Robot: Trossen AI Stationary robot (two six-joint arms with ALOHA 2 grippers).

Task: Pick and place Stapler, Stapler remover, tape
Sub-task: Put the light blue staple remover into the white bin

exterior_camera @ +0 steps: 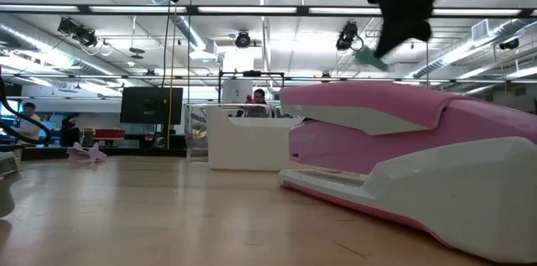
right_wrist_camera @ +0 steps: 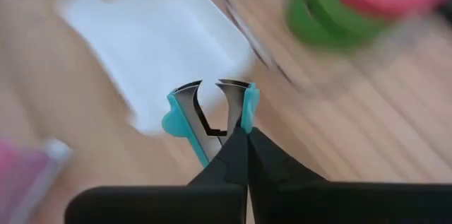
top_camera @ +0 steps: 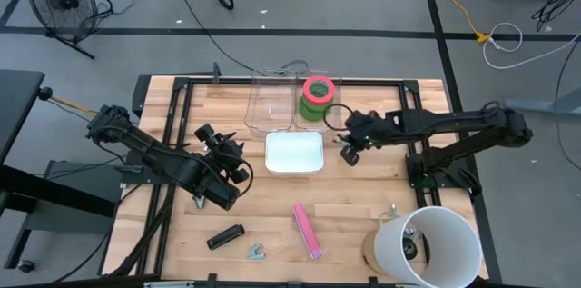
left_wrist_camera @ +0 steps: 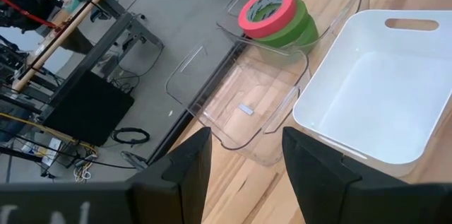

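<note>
Counter (top_camera: 363, 215) edge nearest me first: I see the pink stapler (top_camera: 307, 230) lying flat there, with a black stapler (top_camera: 224, 236) and a small grey metal piece (top_camera: 257, 252) to its left, all apart from one another. From the low view the pink stapler (exterior_camera: 419, 169) fills the foreground. A white bucket (top_camera: 440, 244) stands at the near right corner.

Further in, my left hand (top_camera: 218, 168) hangs over the counter left of the white tray (top_camera: 294, 153); its wrist view shows its two fingers (left_wrist_camera: 185, 174) spread apart with nothing between them, facing the tray (left_wrist_camera: 367, 83).

My right hand (top_camera: 349, 150) sits just right of the white tray, above the counter. Its fingers are pressed together on the teal stapler remover (right_wrist_camera: 212, 114), whose metal claws stick out past the fingertips towards the tray. The low view catches a bit of teal under that dark hand (exterior_camera: 394, 14), well clear of the counter.

Beyond the tray are two clear bins side by side. The left clear bin (top_camera: 269, 106) holds only a small scrap. The right clear bin (top_camera: 318, 70) holds the tape (top_camera: 318, 95): a pink-red roll stacked on green rolls; the left wrist view shows that same stack (left_wrist_camera: 275, 15).
</note>
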